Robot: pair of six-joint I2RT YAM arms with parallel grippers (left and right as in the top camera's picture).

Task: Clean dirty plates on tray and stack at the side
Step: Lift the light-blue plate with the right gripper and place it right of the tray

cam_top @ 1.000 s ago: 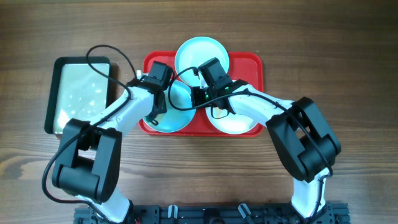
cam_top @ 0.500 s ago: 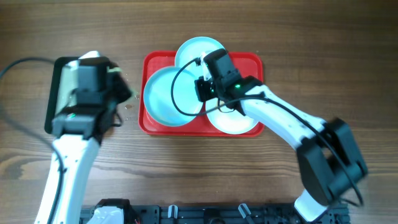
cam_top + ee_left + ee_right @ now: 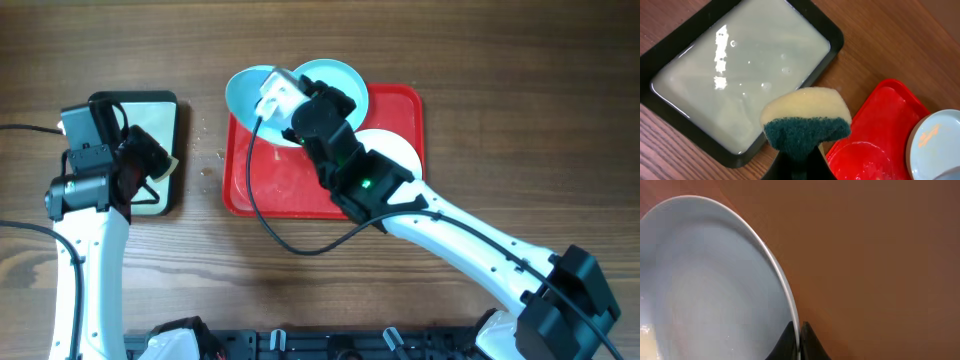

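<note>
Between the right gripper's pressed-together fingertips sits the rim of a pale turquoise plate, held over a corner of the red tray. Just beside that gripper a second turquoise plate lies on the tray, and a white plate lies partly under its arm. The left gripper pinches a yellow-and-green sponge above the black pan, which is filled with pale liquid.

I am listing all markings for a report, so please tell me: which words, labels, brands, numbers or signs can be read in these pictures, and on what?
None: no text can be read in any view.
The sponge, the red tray, the black pan and the turquoise plate carry no print.
The orange mark on the pale plate in the left wrist view looks like a smear, not letters.
</note>
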